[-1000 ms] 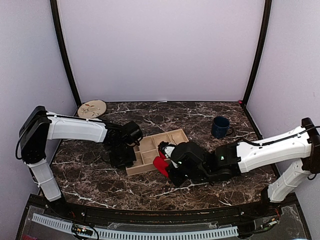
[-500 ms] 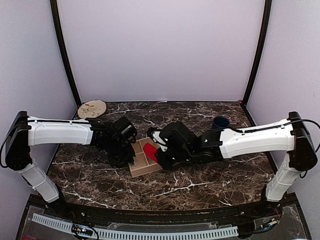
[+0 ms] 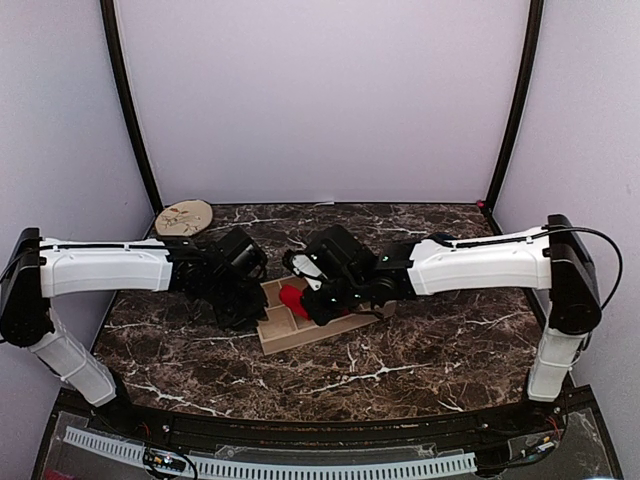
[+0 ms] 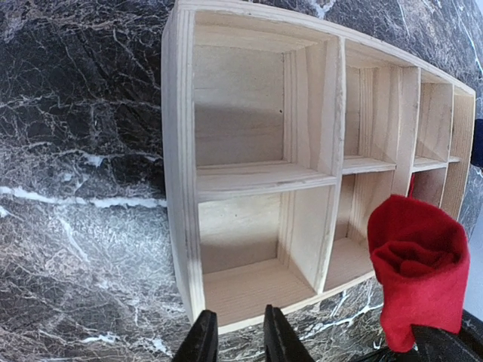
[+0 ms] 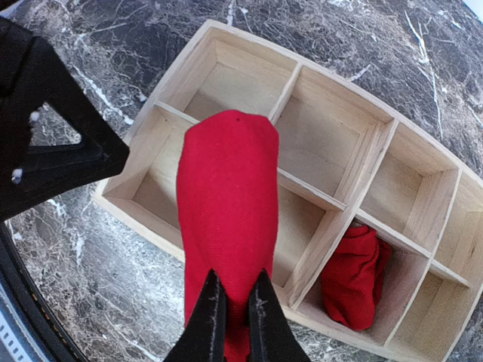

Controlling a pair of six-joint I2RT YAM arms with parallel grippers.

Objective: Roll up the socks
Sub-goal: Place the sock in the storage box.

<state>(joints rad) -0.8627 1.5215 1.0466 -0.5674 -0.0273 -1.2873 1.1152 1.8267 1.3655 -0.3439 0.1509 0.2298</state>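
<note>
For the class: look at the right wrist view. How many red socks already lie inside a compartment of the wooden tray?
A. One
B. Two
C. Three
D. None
A: a single red sock lies in one compartment of the wooden tray, while the other red sock is above the tray, pinched in the right gripper.

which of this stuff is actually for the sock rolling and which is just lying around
For the job:
rolled sock, held in the right gripper
second sock, in the tray
left gripper, by the tray's edge

Lying about:
round plate, far left corner of the table
</note>
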